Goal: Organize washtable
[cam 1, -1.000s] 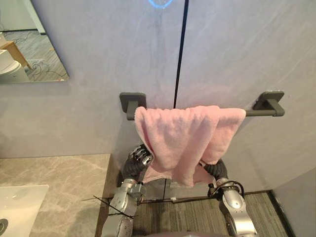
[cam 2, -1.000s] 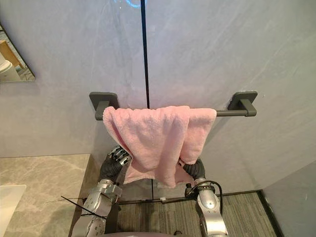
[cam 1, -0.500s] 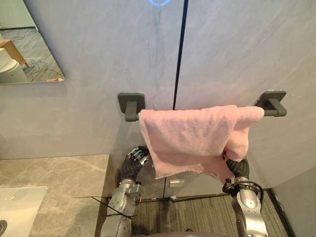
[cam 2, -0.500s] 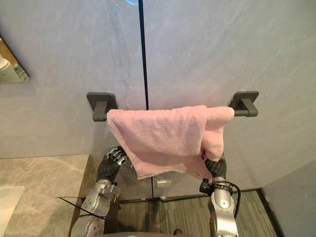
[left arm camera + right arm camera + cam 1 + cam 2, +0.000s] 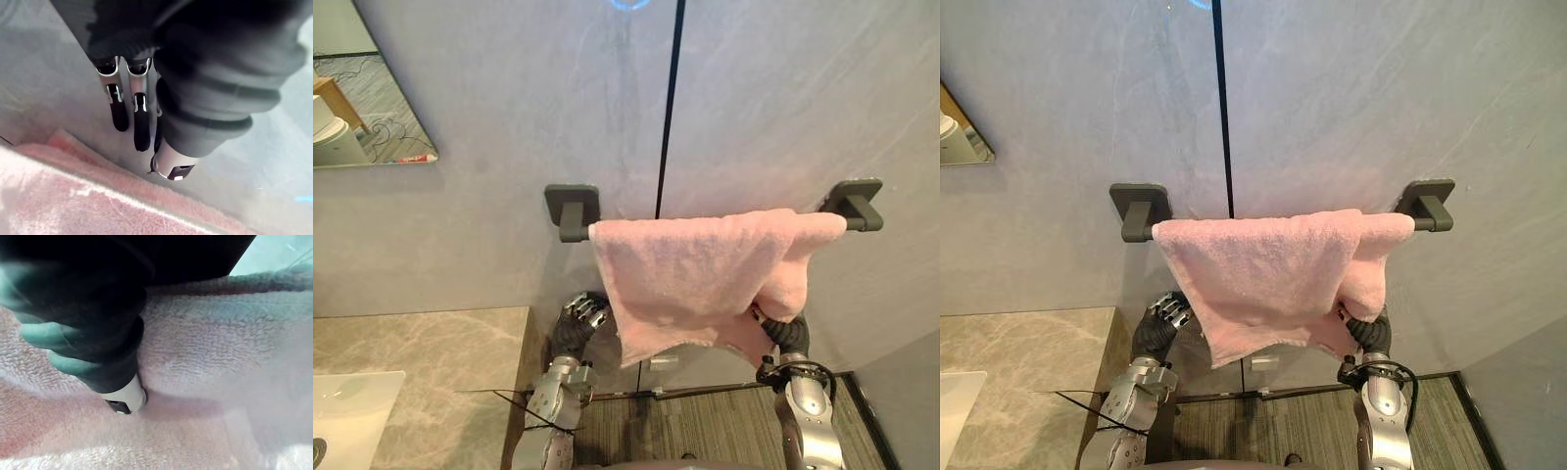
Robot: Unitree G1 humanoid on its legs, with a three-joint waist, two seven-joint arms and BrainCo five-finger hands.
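One towel (image 5: 705,279) drapes the rail (image 5: 573,208) in your eye views, left hand (image 5: 582,313) beside its lower edge; left wrist view shows straight, empty fingers (image 5: 140,125); right wrist view shows right hand (image 5: 124,399) pressed into towel, grip untellable.

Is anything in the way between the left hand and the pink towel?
Nothing visible. The left hand sits by the pink towel's lower left edge, and the small gap between them shows just wall.

We see a dark grey wall-mounted towel bar (image 5: 573,207), a pink terry towel (image 5: 695,274) draped along it, a beige marble surface (image 5: 431,357) at lower left, a white basin (image 5: 352,411) set in it
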